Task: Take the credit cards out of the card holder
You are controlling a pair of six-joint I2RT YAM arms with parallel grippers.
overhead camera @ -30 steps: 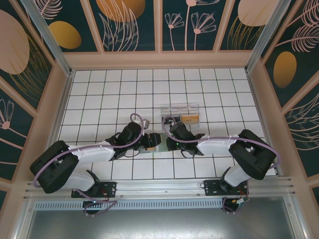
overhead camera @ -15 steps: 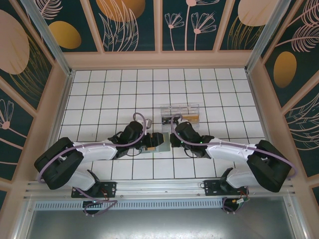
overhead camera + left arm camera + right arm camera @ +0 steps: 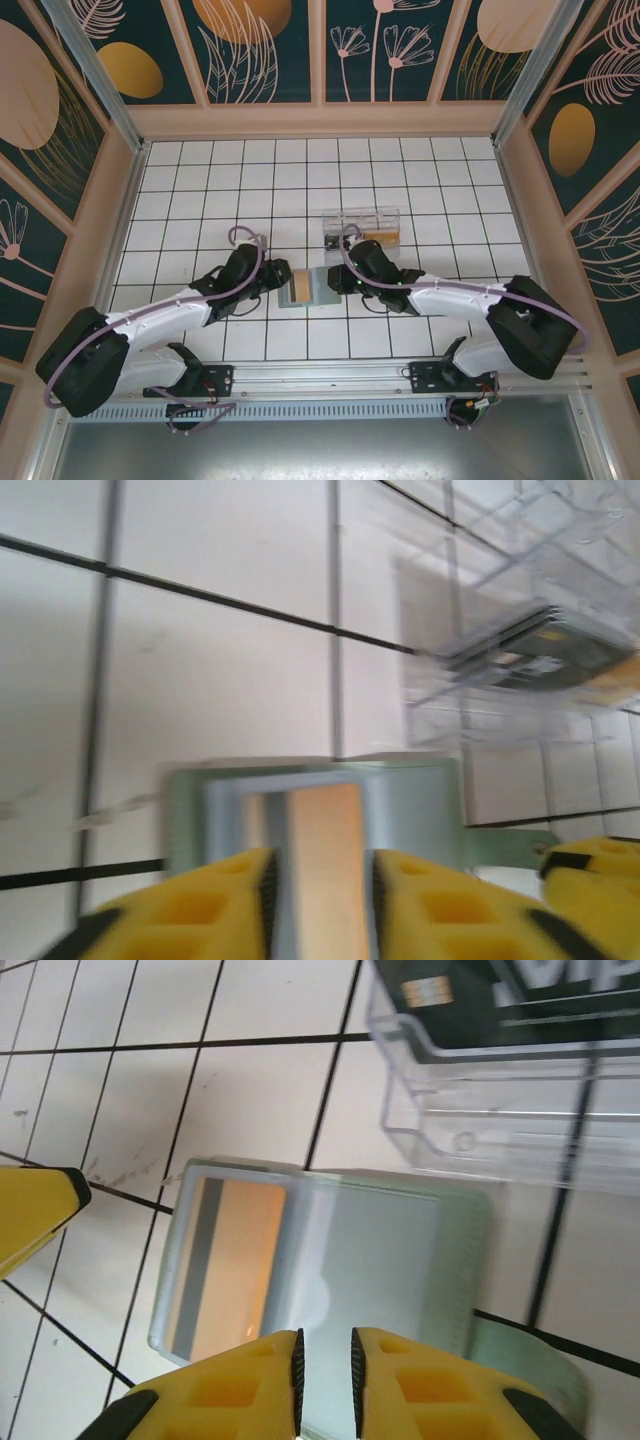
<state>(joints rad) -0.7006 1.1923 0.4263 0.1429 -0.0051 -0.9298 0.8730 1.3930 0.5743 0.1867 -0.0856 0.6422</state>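
The card holder [image 3: 318, 285] lies open on the white tiles, a soft grey-green wallet [image 3: 400, 1260] with a green side tab [image 3: 520, 1355]. An orange credit card [image 3: 235, 1260] with a grey stripe lies flat in its left panel [image 3: 325, 850], under a clear pocket. My left gripper [image 3: 281, 276] hovers at the wallet's left end; its yellow fingers [image 3: 322, 880] stand a narrow gap apart above the card, gripping nothing. My right gripper [image 3: 338, 281] is over the right panel's near edge, its jaws [image 3: 325, 1360] slightly parted, with the wallet showing through the gap.
A clear plastic box [image 3: 361, 228] stands just behind the wallet, holding a dark chip card [image 3: 470, 1000] and something orange [image 3: 382, 237]. In the right wrist view its near wall [image 3: 480, 1140] almost touches the wallet. A raised wooden rim [image 3: 320, 120] borders the tiled table.
My left arm has drawn back to the left off the wallet and its jaws have narrowed. The right gripper stays at the wallet's right side, jaws parting a little. The orange card now lies uncovered.
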